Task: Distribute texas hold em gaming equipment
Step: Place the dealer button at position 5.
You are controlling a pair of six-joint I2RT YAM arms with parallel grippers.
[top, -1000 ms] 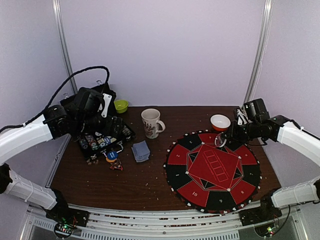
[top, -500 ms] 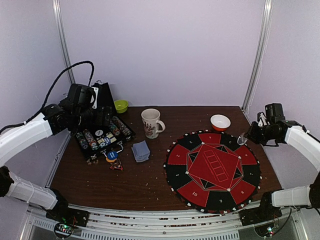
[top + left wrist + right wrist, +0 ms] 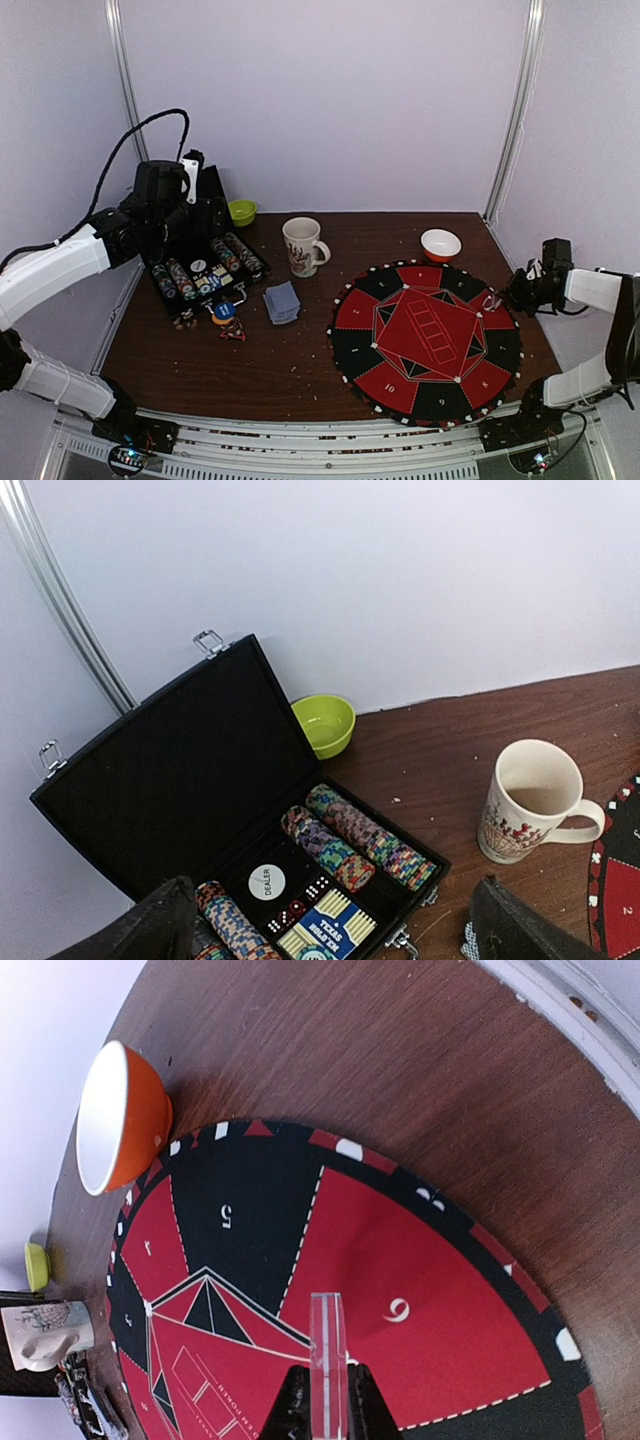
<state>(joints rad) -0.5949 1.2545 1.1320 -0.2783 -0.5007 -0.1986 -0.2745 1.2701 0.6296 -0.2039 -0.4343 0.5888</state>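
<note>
**Clear disc on edge over wedge 6**

At the bottom centre of the right wrist view, the right gripper [image 3: 326,1388] pinches a clear button disc [image 3: 327,1332] by its lower rim. The disc stands on edge, thin rim toward the camera, long axis running up the frame. Just beyond it is the red wedge marked 6 [image 3: 420,1300] of the round felt mat [image 3: 425,340], so the landing spot lies directly past the disc. Whether the disc touches the felt I cannot tell. It probably has to tip flat before release. Farther off, upper left, sits an orange bowl [image 3: 120,1120]. Across the table, the left gripper [image 3: 335,925] hangs spread above the open chip case [image 3: 180,770] and its chip rows [image 3: 355,840]. The card stack [image 3: 282,301] lies near the case.
</note>
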